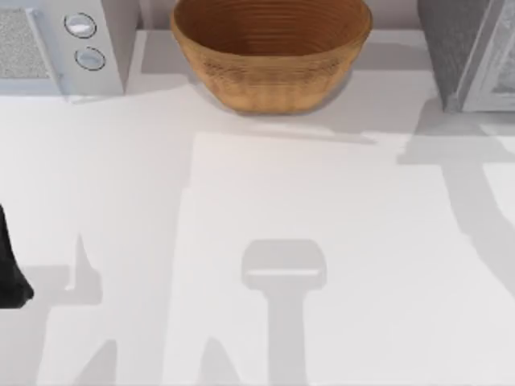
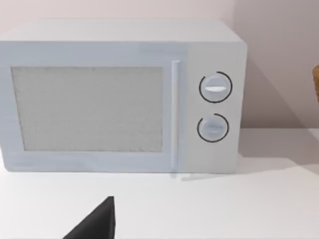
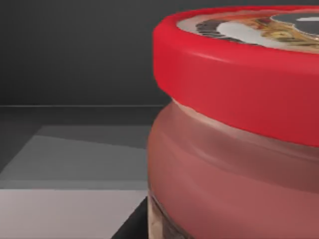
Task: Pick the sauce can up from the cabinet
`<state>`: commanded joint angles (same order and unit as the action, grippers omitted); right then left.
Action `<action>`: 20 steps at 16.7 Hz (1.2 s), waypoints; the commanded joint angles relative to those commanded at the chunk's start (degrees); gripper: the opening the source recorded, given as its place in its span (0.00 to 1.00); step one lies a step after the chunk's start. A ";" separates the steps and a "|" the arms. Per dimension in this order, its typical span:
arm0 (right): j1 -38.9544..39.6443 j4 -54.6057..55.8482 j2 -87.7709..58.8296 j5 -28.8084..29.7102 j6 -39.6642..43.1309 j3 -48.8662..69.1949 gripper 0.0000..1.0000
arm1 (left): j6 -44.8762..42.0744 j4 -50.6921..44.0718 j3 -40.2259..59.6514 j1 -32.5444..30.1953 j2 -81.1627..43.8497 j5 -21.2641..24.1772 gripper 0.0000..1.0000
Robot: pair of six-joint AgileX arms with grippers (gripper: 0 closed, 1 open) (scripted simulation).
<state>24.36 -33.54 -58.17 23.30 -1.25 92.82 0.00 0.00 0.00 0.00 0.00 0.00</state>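
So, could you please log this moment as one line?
stage: taking gripped sauce can out of cabinet | sauce can: upright, close before right wrist camera, dark surroundings | cabinet: table's right | left arm: parked left edge

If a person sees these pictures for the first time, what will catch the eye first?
Probably the small sauce can with the red round lid, seen very close in the right wrist view against a dark background. Next, the large woven brown basket at the table's far edge, between the pale two-knob box and the grey speckled cabinet.
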 joint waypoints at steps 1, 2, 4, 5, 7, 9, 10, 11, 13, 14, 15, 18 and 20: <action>-1.30 2.01 3.44 -1.49 0.08 -5.91 0.00 | 0.00 0.00 0.00 0.00 0.00 0.00 1.00; -2.68 4.12 7.06 -3.04 0.17 -12.22 0.00 | 0.00 0.00 0.00 0.00 0.00 0.00 1.00; -5.68 8.55 14.70 -6.24 0.33 -25.67 0.00 | 0.00 0.00 0.00 0.00 0.00 0.00 1.00; -7.24 10.82 18.65 -7.85 0.41 -32.59 0.00 | 0.00 0.00 0.00 0.00 0.00 0.00 1.00; -10.48 15.36 26.52 -11.03 0.57 -46.37 0.00 | 0.00 0.00 0.00 0.00 0.00 0.00 1.00; -13.73 19.75 34.12 -14.05 0.73 -59.38 0.00 | 0.00 0.00 0.00 0.00 0.00 0.00 1.00; -15.32 21.83 37.73 -15.47 0.81 -65.32 0.00 | 0.00 0.00 0.00 0.00 0.00 0.00 1.00; -16.85 23.82 41.18 -16.81 0.89 -70.77 0.00 | 0.00 0.00 0.00 0.00 0.00 0.00 1.00; -19.64 27.41 47.47 -19.21 1.04 -79.92 0.00 | 0.00 0.00 0.00 0.00 0.00 0.00 1.00; -20.86 28.97 50.22 -20.25 1.10 -83.59 0.00 | 0.00 0.00 0.00 0.00 0.00 0.00 1.00; -21.93 30.36 52.66 -21.17 1.15 -86.65 0.00 | 0.00 0.00 0.00 0.00 0.00 0.00 1.00; -24.08 33.17 57.55 -23.05 1.24 -92.18 0.00 | 0.00 0.00 0.00 0.00 0.00 0.00 1.00; -24.36 33.54 58.17 -23.30 1.25 -92.83 0.00 | 0.00 0.00 0.00 0.00 0.00 0.00 1.00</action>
<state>0.00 0.00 0.00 0.00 0.00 0.00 0.00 0.00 0.00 0.00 0.00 0.00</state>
